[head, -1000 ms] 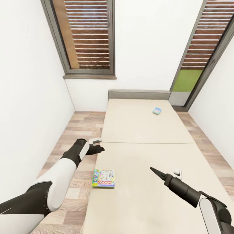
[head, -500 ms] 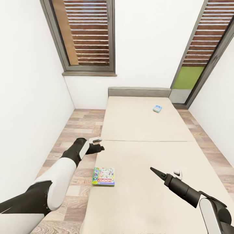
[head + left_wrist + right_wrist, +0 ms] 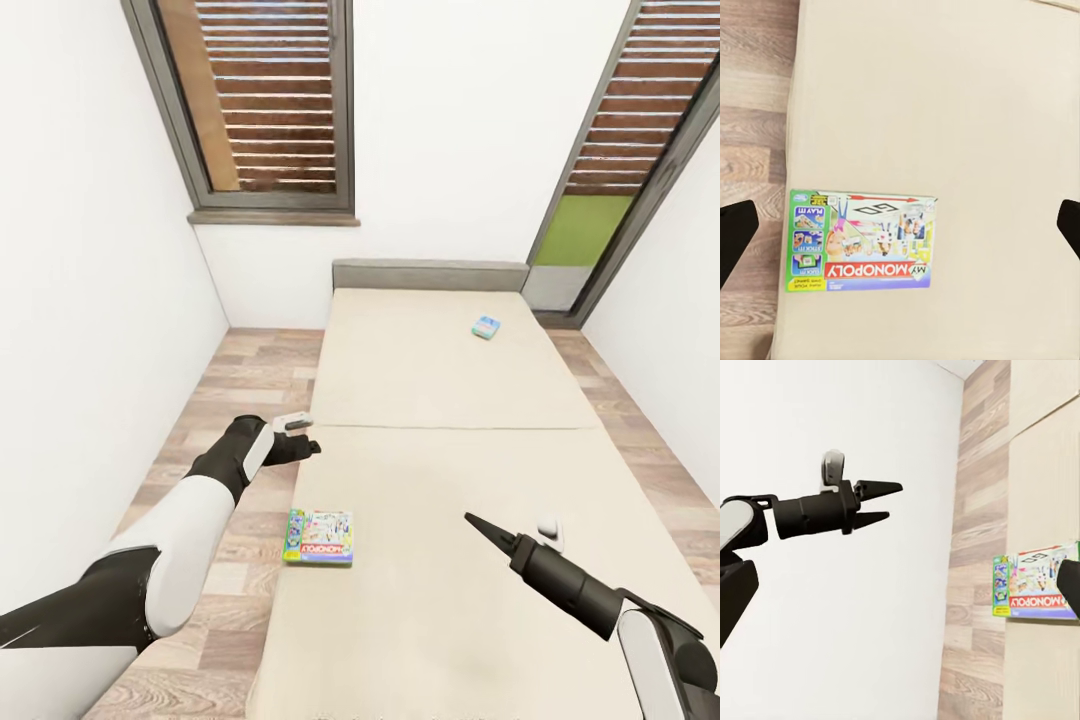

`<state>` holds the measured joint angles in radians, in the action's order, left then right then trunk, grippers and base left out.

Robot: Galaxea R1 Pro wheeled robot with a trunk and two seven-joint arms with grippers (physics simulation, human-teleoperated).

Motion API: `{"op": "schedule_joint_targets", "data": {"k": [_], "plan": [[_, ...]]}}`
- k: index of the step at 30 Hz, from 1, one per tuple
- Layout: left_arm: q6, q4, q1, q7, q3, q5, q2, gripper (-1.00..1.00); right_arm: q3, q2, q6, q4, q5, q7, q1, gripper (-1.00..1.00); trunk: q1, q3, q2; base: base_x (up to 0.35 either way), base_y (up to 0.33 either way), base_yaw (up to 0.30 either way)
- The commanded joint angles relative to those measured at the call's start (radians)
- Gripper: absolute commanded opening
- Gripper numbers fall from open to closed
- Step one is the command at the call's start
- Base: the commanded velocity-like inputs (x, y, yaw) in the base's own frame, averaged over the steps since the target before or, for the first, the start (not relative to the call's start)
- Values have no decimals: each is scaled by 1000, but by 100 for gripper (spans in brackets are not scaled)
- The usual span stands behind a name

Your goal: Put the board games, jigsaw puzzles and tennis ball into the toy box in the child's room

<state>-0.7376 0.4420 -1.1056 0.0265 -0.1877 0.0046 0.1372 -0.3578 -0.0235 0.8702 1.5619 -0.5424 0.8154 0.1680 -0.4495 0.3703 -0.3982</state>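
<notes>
Two board games lie on the bed. A colourful Monopoly box rests flat near the mattress's left edge. A small blue box sits far up by the grey headboard. My left gripper hovers open above the bed's left edge, just beyond the Monopoly box and looking down on it. My right gripper is open over the near mattress, right of that box and holding nothing. The table, toy box, jigsaw puzzles and tennis ball are out of view.
A strip of wood-plank floor runs between the bed and the white left wall. Tall grey-framed windows stand behind the headboard. Another strip of floor lies right of the bed.
The whole picture has slid a little, so the camera moved. Both arms keep nearly the same pose and both boxes lie where they were.
</notes>
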Motion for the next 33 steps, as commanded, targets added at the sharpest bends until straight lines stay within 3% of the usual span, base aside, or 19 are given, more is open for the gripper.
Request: {"op": "schedule_joint_targets", "data": {"k": [1,13,33], "plan": [[-5,1,-1,2,-7,0,1,100,-6,-3,6,1,-1,20,1,100,0,3,-2,0,0,0],[-4,1,-3,1,-7,1,2,100,-57,-53,38,3,-3,267,1,100,0,23,-2,0,0,0],[-4,1,-5,1,-10,-1,-2,100,-75,-59,41,1,4,302,1,100,0,55,-2,0,0,0]]}}
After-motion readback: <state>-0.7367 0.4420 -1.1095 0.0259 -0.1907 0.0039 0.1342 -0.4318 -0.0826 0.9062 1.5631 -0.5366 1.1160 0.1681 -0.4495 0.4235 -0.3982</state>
